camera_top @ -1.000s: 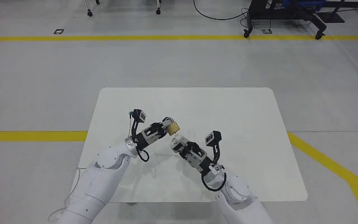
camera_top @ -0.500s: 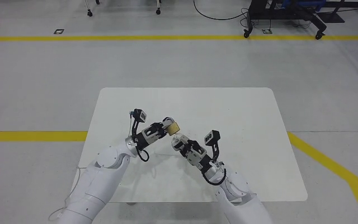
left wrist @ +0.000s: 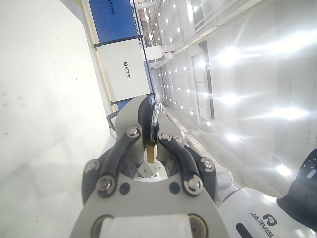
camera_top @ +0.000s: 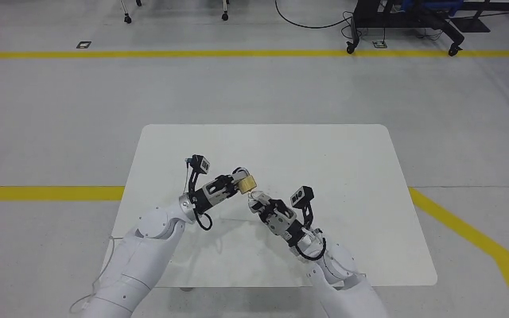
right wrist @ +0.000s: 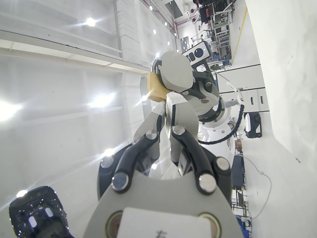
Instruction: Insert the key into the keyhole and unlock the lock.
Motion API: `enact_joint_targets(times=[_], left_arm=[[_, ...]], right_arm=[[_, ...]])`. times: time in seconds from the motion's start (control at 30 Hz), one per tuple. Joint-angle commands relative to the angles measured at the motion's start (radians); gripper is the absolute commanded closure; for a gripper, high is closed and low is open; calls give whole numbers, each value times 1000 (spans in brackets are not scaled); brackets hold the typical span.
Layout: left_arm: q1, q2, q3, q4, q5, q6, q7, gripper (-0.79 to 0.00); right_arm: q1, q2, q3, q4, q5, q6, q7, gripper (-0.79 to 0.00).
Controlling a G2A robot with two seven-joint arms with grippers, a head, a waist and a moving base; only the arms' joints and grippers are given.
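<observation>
A: What's changed over the table (camera_top: 350, 159)?
B: The right gripper (camera_top: 256, 200) has crept fwd and sits closer to the padlock (camera_top: 248, 182). The left gripper (camera_top: 236, 180) has barely shifted. Looks like insertion is underway, prob no turn yet.
A: Grips?
B: Left is clamped on the padlock, held above the table. Right is pinched on the key (right wrist: 166, 121).
A: Key vs lock?
B: Tip meets the brass underside, just ahead of the right fingertips. Can't tell if it's in the keyhole.
</observation>
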Motion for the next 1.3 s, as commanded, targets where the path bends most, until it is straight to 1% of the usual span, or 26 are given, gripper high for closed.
enact_joint_targets(times=[0.0,0.1,0.17,0.3,0.53,0.57,0.6,0.63,0.67,0.7,0.73,1.07,1.13,1.17,1.2,1.23,1.27], left_arm=[[1,-1,-1,-2,3,-15,-2,0],[5,0,-8,-10,15,-59,-2,0],[11,1,-12,-17,28,-83,1,0],[20,2,-19,-29,42,-110,7,0],[34,6,-39,-52,74,-163,20,0],[37,7,-42,-55,83,-166,25,0],[39,8,-45,-57,92,-167,33,0],[42,9,-49,-60,98,-166,40,0],[44,9,-53,-61,103,-165,48,0],[46,10,-56,-63,107,-163,54,0],[47,10,-59,-65,110,-161,60,0],[59,10,-57,-78,151,-151,104,0],[62,9,-55,-85,158,-157,112,0],[65,9,-55,-89,161,-163,113,0],[67,9,-55,-94,166,-167,114,0],[69,9,-54,-99,169,-171,115,0],[72,9,-54,-101,171,-173,117,0]], right_arm=[[2,0,1,2,42,26,32,0],[5,-1,9,13,167,92,107,0],[12,0,22,27,222,129,141,0],[16,1,35,44,266,159,164,0],[9,4,60,54,312,172,180,0],[6,5,64,53,315,170,181,-12],[3,5,69,51,317,166,181,-197],[0,6,74,48,312,158,178,-354],[-3,7,79,41,297,144,173,-613],[-7,10,85,32,258,121,163,-785],[-14,12,89,19,203,91,144,-785],[-14,12,89,19,203,91,144,-785],[-20,10,74,10,297,176,182,-785],[-16,10,75,13,349,226,206,-668],[-9,10,79,19,378,264,219,-446],[-3,12,82,22,383,283,224,-372],[0,12,81,25,390,296,225,-354]])
